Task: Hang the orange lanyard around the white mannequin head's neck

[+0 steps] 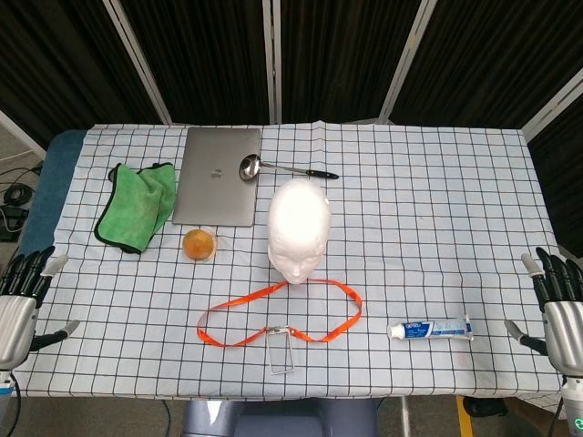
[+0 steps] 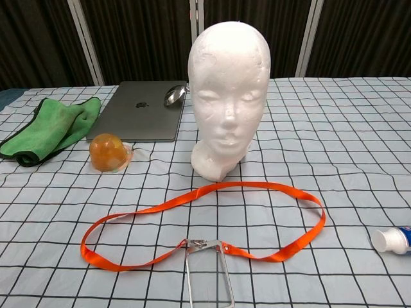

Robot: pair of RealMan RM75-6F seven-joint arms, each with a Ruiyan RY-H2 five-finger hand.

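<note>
While our two hands wait at the near corners, we see a table draped in white cloth printed with a black grid. On its far side lies a closed grey laptop, matte metal with a logo on the lid. Left of it sits a folded green cloth, plush with dark edging. Near the centre the white mannequin head stands upright, its foam grainy and matte. Just in front of it the orange lanyard lies flat in an open loop, a glossy ribbon with a metal clip and clear badge sleeve. Our left hand and right hand, metal with black fingers, are spread and hold nothing. A steel ladle, a toothpaste tube with unreadable print and an amber dome complete it.
</note>
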